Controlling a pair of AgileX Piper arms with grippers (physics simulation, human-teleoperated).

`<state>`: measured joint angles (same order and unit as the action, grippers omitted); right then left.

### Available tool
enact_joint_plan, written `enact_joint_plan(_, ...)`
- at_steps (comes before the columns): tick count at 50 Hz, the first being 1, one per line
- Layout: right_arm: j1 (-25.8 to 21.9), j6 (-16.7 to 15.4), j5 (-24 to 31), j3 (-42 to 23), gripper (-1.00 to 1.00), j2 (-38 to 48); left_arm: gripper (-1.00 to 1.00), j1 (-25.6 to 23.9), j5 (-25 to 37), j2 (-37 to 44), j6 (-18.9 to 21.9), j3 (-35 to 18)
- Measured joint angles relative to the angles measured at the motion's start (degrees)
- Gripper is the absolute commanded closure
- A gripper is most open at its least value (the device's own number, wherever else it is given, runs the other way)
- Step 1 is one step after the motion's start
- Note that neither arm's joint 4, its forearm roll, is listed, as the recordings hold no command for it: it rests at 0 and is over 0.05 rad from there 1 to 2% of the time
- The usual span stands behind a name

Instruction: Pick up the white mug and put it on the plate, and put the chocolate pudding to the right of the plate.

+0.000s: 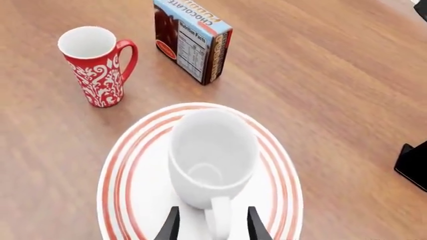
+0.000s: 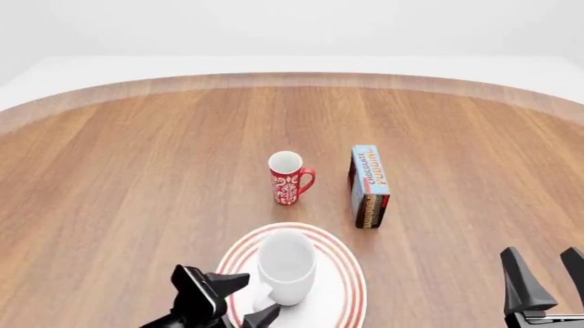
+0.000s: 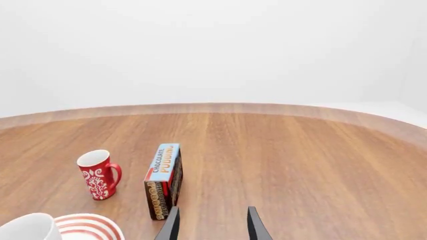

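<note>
The white mug (image 2: 286, 263) stands upright on the plate (image 2: 342, 287), its handle toward me. It shows in the left wrist view (image 1: 212, 155) on the plate (image 1: 133, 190). My left gripper (image 2: 256, 297) is open, its fingers either side of the mug's handle with gaps, as the left wrist view (image 1: 213, 227) shows. The chocolate pudding (image 2: 368, 184) stands on its long edge on the table, beyond the plate's right side. It also shows in the left wrist view (image 1: 193, 40) and the right wrist view (image 3: 164, 180). My right gripper (image 2: 546, 273) is open and empty at the near right, well short of the pudding.
A slim red mug (image 2: 288, 179) with white pattern stands just left of the pudding, beyond the plate. It also shows in the left wrist view (image 1: 97, 67) and the right wrist view (image 3: 99, 175). The round wooden table (image 2: 137, 178) has a curved far edge.
</note>
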<state>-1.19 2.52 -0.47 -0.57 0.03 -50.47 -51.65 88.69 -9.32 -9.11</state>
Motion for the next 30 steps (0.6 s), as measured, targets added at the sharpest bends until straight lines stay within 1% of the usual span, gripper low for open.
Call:
enact_joint_plan(17, -0.04, -0.12, -0.03, -0.03, -1.0, 0.0, -1.0, -1.32, 8.78, -10.7, 1.3, -0.51)
enact_joint_plan(30, 0.01, -0.19, -0.06, 0.0, -1.0, 0.0, -1.0, -1.59, 16.69, -19.45, 3.46, -1.68)
